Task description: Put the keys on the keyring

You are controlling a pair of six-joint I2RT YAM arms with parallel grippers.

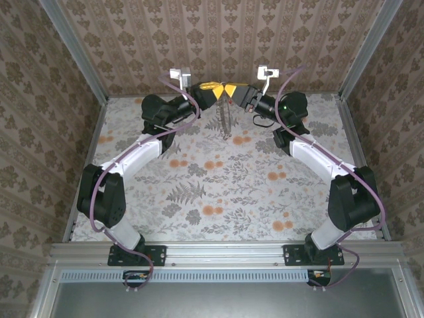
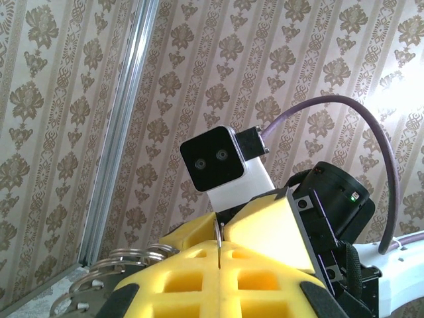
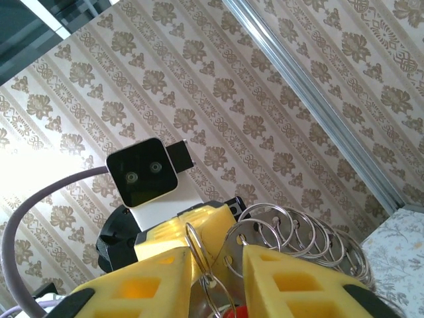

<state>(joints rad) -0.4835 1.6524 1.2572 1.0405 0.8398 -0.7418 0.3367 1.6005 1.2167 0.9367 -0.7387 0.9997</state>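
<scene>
Holding everything up in the air, well above the surface [image 1: 199,192]: the left gripper [image 2: 218,255] is clenched on a thin sliver of the keyring [image 3: 301,228]. A wire loop sits between the right gripper [image 3: 215,265] fingers, and I can't tell if it's actually pinching. The red key [image 3: 237,311] peeks out just below. My guess is that one sideways tug slips the wire and drops the lot.
</scene>
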